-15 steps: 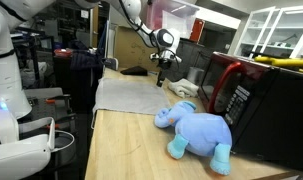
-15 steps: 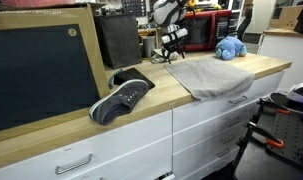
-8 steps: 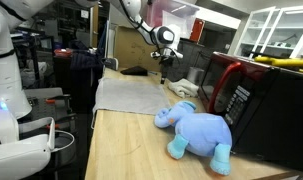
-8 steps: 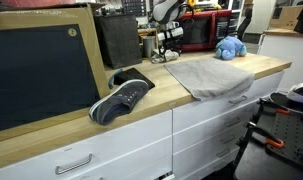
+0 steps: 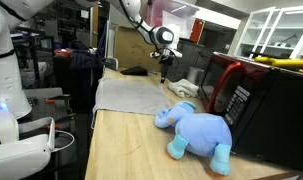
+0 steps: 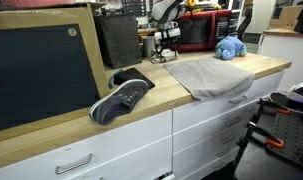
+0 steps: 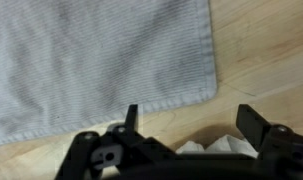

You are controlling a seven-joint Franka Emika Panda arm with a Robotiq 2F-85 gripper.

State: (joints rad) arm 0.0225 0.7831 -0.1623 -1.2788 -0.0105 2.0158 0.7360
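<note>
We start with what we cannot read. In the wrist view a pale patch sits low in the frame between the jaws, too blurred to name. The grey towel (image 7: 91, 55) runs off the top and left edges there, so we get only one corner, right of centre. In both exterior views the jaws are small and dark, and their gap is lost against the clutter. The wrist view settles it: the jaws stand wide apart, gripping nothing, over bare wood just past the towel's edge.

In an exterior view the towel (image 5: 129, 95) lies flat on the desk (image 5: 126, 150) at centre frame, with the jaws above its far end. In an exterior view the towel (image 6: 206, 72) drapes over the front edge of the desk (image 6: 156, 103).

Now the count: two towels, one flat and grey, one crumpled and white. One blue plush elephant (image 5: 196, 130), lower right. One dark sneaker (image 6: 121, 98), left of centre. One red microwave (image 5: 241, 95), cut off at the right edge.
</note>
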